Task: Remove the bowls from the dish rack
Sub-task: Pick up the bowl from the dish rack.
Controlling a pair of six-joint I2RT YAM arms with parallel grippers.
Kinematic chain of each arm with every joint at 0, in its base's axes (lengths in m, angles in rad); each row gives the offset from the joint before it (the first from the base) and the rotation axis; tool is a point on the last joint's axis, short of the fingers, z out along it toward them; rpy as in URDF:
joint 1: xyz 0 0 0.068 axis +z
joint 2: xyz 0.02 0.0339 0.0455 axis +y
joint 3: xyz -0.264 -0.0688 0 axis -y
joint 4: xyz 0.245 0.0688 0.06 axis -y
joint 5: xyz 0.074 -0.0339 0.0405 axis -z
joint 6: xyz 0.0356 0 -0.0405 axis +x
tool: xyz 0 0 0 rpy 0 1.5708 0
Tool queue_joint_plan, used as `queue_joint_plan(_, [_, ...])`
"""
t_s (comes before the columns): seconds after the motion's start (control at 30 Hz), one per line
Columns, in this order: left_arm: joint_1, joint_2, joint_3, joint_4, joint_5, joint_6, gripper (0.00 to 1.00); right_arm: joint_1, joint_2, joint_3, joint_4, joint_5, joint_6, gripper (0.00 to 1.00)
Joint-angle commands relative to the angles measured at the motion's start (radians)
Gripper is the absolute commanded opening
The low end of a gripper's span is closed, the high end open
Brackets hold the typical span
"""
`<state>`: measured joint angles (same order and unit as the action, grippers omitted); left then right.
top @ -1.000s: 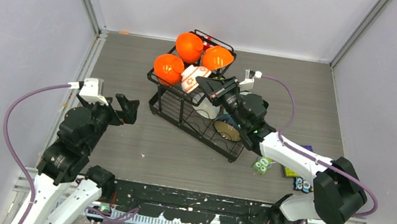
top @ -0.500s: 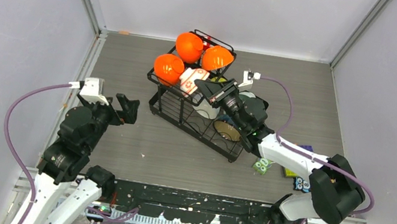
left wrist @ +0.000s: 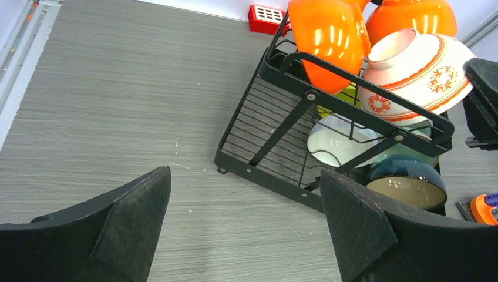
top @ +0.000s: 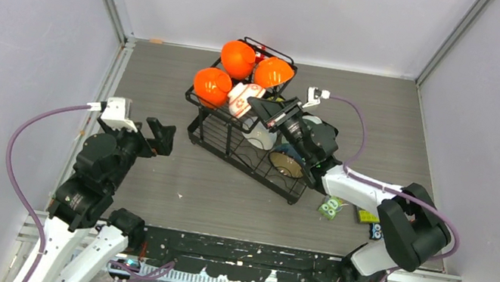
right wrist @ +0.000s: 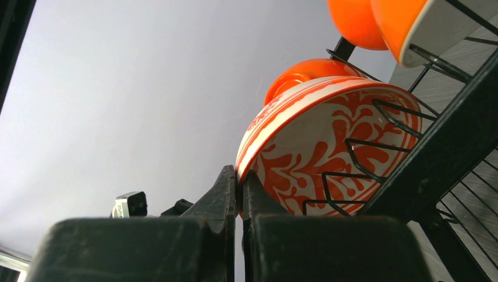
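L hand open | R hand pinching patterned bowl rim, dish rack

Bowls in dish rack, cards to right

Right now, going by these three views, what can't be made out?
- Right wrist view: the right end effector is shut at the patterned bowl's rim; its own fingers hide whether it pinches it.
- Top view: the right arm covers the dish rack's lower tier; bowl count there unsure.
- Left wrist view: a yellow-green bowl shows only a sliver behind an orange bowl.
- Top view: the cards are too small to read.
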<state>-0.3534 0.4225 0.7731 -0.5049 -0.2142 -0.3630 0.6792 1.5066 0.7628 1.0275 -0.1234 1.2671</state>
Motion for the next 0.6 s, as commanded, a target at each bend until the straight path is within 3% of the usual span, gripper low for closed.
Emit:
queue_joint_plan(0.0, [-0.002,0.002,-0.003,0.049,-0.014,-0.008,0.99,-0.013,0.002,0.03,0.184,-0.029,0.027,0.01])
queue_joint_plan(0.57, [-0.002,-0.007,-0.005,0.048,-0.022,-0.007,0.99,-0.03,0.029,0.109,0.28,-0.102,0.07,0.01])
